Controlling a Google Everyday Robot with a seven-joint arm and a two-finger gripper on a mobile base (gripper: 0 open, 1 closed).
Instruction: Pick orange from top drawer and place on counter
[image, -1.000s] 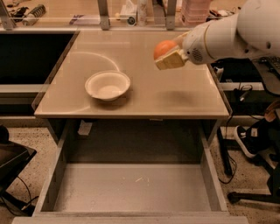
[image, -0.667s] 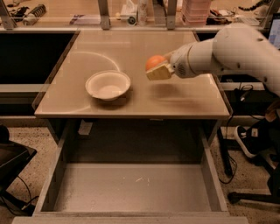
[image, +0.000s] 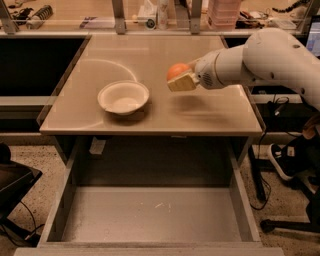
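The orange (image: 176, 70) is in my gripper (image: 180, 78), which is opening above the middle of the beige counter (image: 210, 112), to the right of the white bowl (image: 123, 97). The white arm reaches in from the right. A tan finger pad (image: 183, 83) shows under the fruit. The top drawer (image: 150, 215) is pulled fully open below the counter's front edge, and its grey floor is bare.
A cluttered wooden shelf with metal posts (image: 119, 10) runs along the back. A black surface (image: 30, 60) lies to the left. Cables and a chair base (image: 290, 165) stand on the floor to the right.
The arm has carried the orange leftward and lower over the counter, from the right rear part toward the middle, closer to the bowl.
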